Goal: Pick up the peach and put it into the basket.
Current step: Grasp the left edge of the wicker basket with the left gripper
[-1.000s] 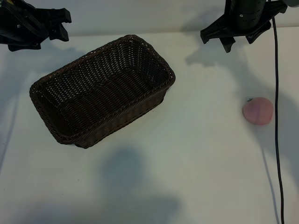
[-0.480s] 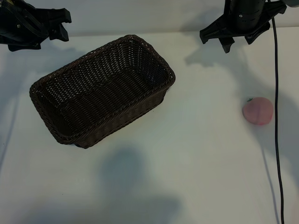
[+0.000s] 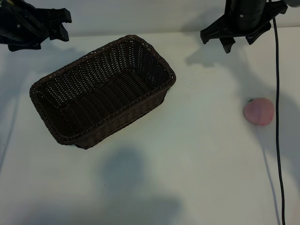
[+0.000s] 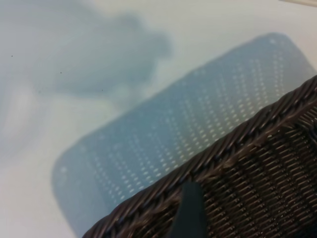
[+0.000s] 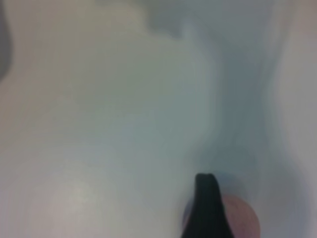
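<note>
The peach (image 3: 258, 111), small, round and pale pink, lies on the white table at the right, apart from everything else. The basket (image 3: 84, 59), dark-brown wicker and empty, sits at an angle at the centre left. My right gripper (image 3: 240, 43) hangs open above the table's back right, well behind the peach. In the right wrist view one dark finger (image 5: 207, 208) shows, with the peach (image 5: 246, 219) partly hidden behind it. My left gripper (image 3: 65, 26) is open at the back left, behind the basket. The left wrist view shows one finger (image 4: 190, 213) over the braided basket rim (image 4: 233, 144).
A black cable (image 3: 277, 117) hangs from the right arm and runs down the table just to the right of the peach. Bare white table (image 3: 201, 154) lies between basket and peach. The arms cast shadows on the back of the table.
</note>
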### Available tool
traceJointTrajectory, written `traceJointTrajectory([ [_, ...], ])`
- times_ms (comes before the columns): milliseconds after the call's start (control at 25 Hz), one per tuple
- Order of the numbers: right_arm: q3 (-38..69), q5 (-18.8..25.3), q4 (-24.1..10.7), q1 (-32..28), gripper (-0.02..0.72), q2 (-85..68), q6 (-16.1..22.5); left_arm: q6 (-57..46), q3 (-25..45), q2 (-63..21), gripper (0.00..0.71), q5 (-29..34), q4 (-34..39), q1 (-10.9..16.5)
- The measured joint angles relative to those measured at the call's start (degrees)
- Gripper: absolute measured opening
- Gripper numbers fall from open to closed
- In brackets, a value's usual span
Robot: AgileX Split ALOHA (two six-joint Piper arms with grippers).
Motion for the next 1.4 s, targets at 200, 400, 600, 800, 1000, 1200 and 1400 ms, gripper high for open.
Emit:
traceJointTrajectory([
  [200, 0.0, 0.0, 0.07, 0.0, 0.507, 0.0, -0.05, 1.23, 0.0, 0.0, 0.587, 1.08, 0.0, 0.0],
  [400, 0.0, 0.0, 0.07, 0.0, 0.507, 0.0, -0.46, 3.22, 0.0, 0.0, 0.587, 8.18, 0.0, 0.0],
  [600, 0.0, 0.0, 0.07, 0.0, 0.507, 0.0, -1.13, 4.59, 0.0, 0.0, 0.587, 14.24, 0.13, 0.0],
  [800, 0.0, 0.0, 0.12, 0.0, 0.507, 0.0, -1.13, 5.09, 0.0, -0.3, 0.587, 17.41, 0.38, 0.0],
  [1000, -0.04, 0.0, 0.12, 0.0, 0.507, 0.0, -1.13, 2.26, 3.19, -5.07, 0.587, 15.94, 1.55, 0.0],
  [1200, -0.04, 0.0, 0.28, 0.0, 0.507, 0.0, -1.26, -1.05, 12.1, -12.26, 0.587, 12.14, 1.67, 0.0],
  [1400, -0.04, 0.0, 0.35, 0.0, 0.507, 0.0, -1.38, -6.96, 21.45, -17.0, 0.587, 6.89, 3.56, 0.0],
])
